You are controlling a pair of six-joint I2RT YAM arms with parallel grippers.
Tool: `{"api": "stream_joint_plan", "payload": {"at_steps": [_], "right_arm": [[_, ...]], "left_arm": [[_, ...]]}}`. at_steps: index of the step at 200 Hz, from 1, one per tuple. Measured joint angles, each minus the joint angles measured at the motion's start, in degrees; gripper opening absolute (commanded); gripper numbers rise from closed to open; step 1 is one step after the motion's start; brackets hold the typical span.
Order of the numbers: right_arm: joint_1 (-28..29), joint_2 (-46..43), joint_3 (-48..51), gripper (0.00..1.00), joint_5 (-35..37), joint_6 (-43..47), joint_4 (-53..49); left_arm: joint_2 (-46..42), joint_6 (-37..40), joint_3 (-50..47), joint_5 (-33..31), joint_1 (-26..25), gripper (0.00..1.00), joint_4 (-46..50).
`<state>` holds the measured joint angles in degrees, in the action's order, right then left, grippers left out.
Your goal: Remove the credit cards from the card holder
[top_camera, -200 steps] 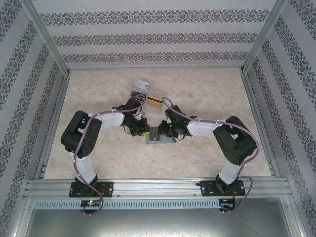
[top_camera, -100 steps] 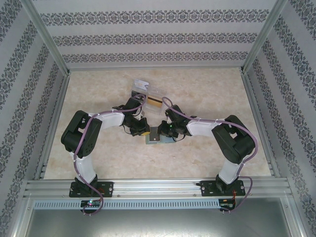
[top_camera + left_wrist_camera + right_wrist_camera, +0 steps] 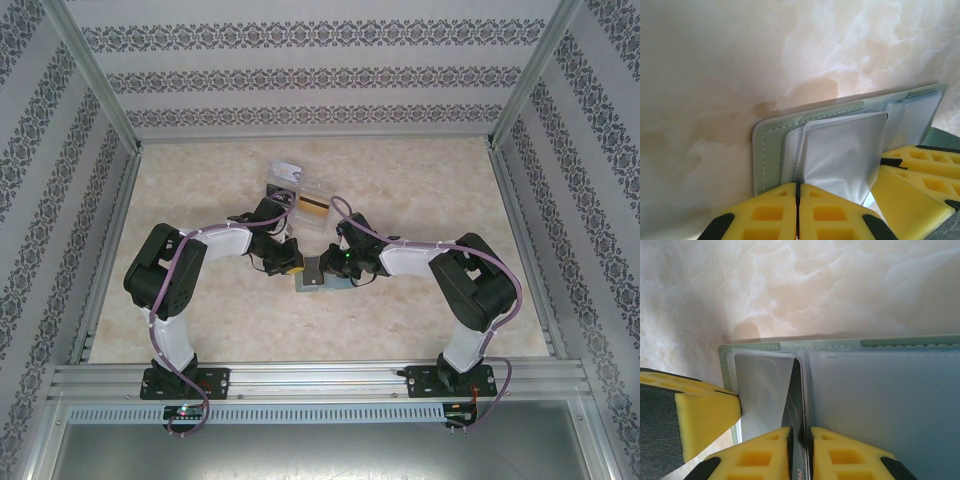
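The card holder (image 3: 320,281) lies open on the table between both grippers, a pale grey-green cover (image 3: 771,145) with clear sleeves (image 3: 840,155). My left gripper (image 3: 290,262) (image 3: 798,184) is shut on the edge of a clear sleeve and holds the holder's left side. My right gripper (image 3: 333,268) (image 3: 800,432) is part open around the near end of a dark grey-black credit card (image 3: 799,400), which sticks out of a sleeve beside the holder's fold. The holder's green rim (image 3: 755,346) runs along the far side. Each wrist view also catches the other gripper's yellow fingers (image 3: 920,160) (image 3: 705,415).
A clear plastic box (image 3: 297,190) stands just behind the grippers, with a gold-orange card (image 3: 312,208) and a white card (image 3: 286,169) in it. Marble-patterned tabletop (image 3: 430,180) spreads to all sides, bounded by metal rails and patterned walls.
Hardly anything: the right wrist has stayed in place. The left arm and the holder stay where they were.
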<state>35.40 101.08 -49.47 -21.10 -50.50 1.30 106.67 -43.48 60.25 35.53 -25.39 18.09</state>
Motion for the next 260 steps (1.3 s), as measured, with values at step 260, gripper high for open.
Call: {"api": "stream_joint_plan", "payload": {"at_steps": [260], "right_arm": [[-0.42, -0.87, 2.51, 0.02, -2.25, -0.35, 4.87]], "left_arm": [[0.37, 1.03, 0.26, 0.48, 0.39, 0.06, 0.11]]}}
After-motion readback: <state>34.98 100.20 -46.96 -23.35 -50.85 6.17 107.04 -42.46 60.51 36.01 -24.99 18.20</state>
